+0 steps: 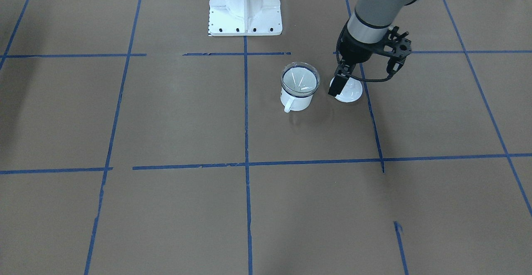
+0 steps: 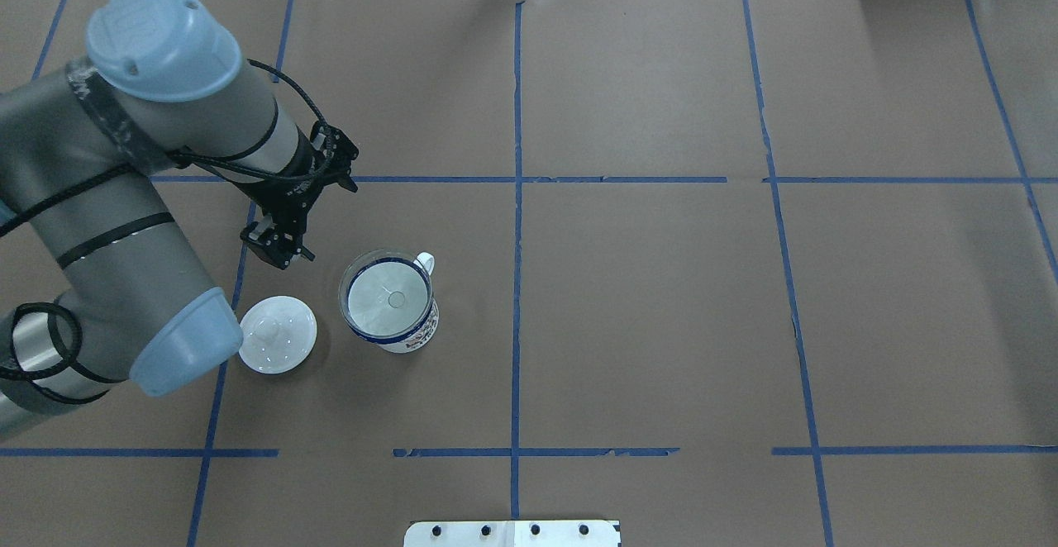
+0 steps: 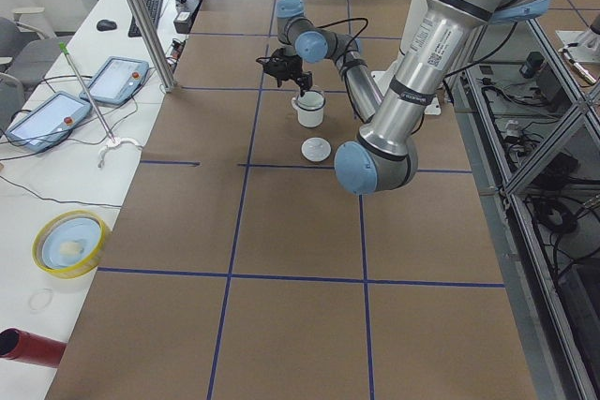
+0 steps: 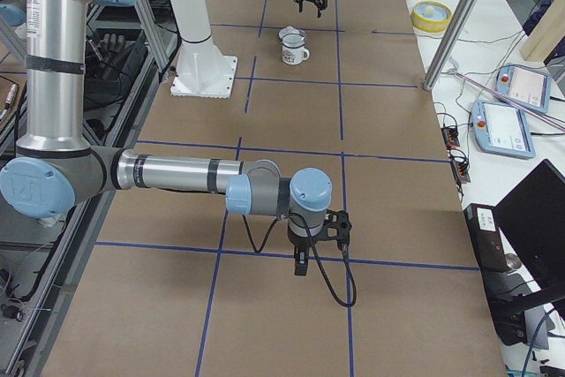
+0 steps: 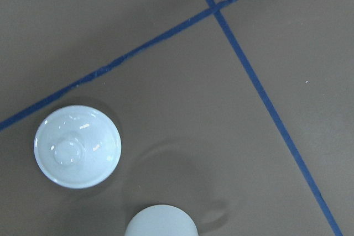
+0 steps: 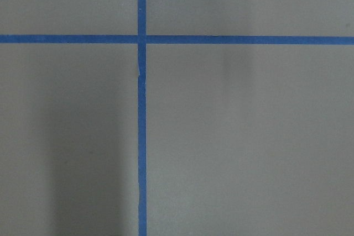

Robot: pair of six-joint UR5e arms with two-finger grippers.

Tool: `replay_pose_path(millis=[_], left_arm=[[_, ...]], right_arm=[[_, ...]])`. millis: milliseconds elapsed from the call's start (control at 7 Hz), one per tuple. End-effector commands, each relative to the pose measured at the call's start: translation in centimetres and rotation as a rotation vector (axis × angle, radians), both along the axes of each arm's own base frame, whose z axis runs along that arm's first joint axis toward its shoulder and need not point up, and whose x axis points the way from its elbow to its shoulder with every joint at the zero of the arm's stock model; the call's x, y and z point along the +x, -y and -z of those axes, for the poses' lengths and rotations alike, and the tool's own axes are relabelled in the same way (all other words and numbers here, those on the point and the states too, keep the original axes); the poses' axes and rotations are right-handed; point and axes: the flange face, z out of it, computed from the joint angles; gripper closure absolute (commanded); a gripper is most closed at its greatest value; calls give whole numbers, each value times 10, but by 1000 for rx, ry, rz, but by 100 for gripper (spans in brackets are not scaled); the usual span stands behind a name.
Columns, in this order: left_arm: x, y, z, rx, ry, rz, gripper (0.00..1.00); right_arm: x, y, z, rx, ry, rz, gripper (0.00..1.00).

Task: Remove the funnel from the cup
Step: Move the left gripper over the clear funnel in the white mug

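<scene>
The white cup (image 1: 296, 101) with a dark blue rim stands upright on the brown table, also in the overhead view (image 2: 413, 337). The clear funnel (image 1: 300, 79) sits in its mouth, spout down, also from above (image 2: 388, 297). My left gripper (image 2: 278, 252) hovers beside the cup, above the table just beyond a white knobbed lid, empty, and looks open; it also shows in the front-facing view (image 1: 335, 91). My right gripper (image 4: 300, 264) hangs over bare table far from the cup; it is open.
The white knobbed lid (image 2: 278, 334) lies flat on the table next to the cup, also in the left wrist view (image 5: 77, 146). A white post (image 1: 245, 7) stands behind the cup. Blue tape lines (image 2: 517, 200) cross the table.
</scene>
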Motion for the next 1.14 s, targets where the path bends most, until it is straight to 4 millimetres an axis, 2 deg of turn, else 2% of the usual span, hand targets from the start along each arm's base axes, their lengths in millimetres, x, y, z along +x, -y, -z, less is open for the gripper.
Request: replay_pose_path(millis=[0,143,286,571,714,1000], left_arm=[[35,-10,14,-40,8,26,0],[63,-2,12,-40,46,27,1],[80,-15,9,-55,53,9,6],[84,-11,14,-20,38,30,10],[100,-18,6,-26,49,10,14],[103,-21,7,-15,33,2,29]], right_arm=[[0,0,-1,-2,0,0,0],[0,0,0,0,0,0,0],[0,0,0,0,0,0,0],[0,0,0,0,0,0,0],[0,0,-1,-2,0,0,0],[0,0,0,0,0,0,0]])
